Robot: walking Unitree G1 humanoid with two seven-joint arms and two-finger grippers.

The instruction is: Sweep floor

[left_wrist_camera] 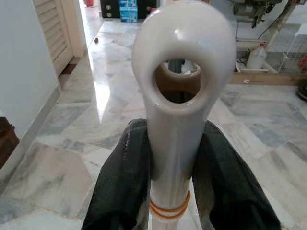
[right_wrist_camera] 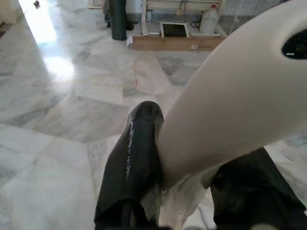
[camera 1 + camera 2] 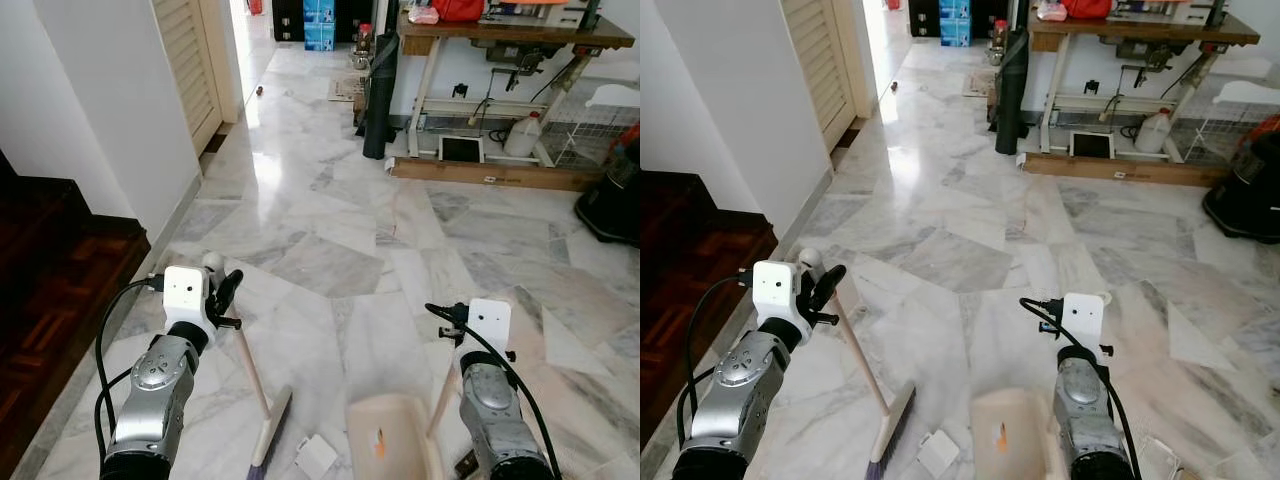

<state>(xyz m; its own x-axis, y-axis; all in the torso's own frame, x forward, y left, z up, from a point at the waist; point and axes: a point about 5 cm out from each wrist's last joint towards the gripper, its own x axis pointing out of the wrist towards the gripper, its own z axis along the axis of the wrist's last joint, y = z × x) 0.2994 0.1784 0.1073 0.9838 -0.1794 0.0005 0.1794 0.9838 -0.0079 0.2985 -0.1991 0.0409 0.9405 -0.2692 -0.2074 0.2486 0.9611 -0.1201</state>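
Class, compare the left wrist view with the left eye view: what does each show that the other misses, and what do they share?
Left wrist view alone: the hole through the broom handle's tip and orange bands just below the left claw's fingers.

Left eye view alone: the broom head, a white paper scrap, the dustpan held by the right claw, and dark wooden steps.

Both: the left claw shut on the broom handle, the marble floor, the louvred door.

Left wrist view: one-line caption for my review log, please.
Left gripper clamps the cream broom handle below its hanging loop, marble floor beyond.
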